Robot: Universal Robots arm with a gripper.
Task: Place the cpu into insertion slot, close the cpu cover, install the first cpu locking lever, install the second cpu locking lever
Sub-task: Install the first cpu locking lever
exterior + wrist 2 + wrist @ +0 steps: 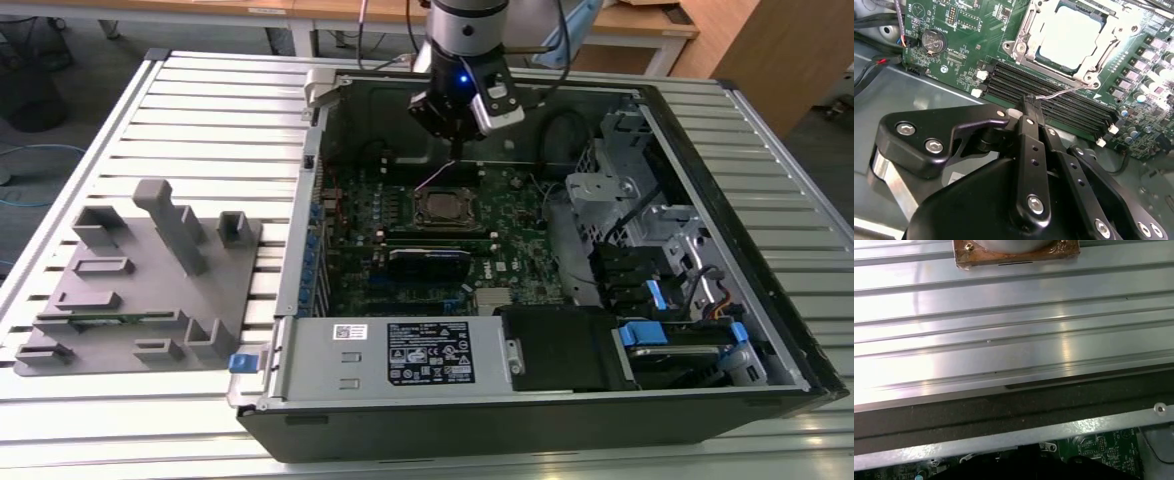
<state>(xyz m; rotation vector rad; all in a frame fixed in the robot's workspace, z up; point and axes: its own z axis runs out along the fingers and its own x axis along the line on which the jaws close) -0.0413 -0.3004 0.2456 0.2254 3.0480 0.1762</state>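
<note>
One claw [1029,101] pinching locking lever [1066,91] beside cpu [1070,32].

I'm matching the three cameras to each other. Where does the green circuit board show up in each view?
Exterior view: the circuit board lies flat inside the open computer case, under the gripper.
Second wrist view: the board spreads beyond the gripper, around the cpu.
First wrist view: a strip of board shows past the case's grey rim.
Shared landmark: the case's grey metal borders the board in all three.
</note>
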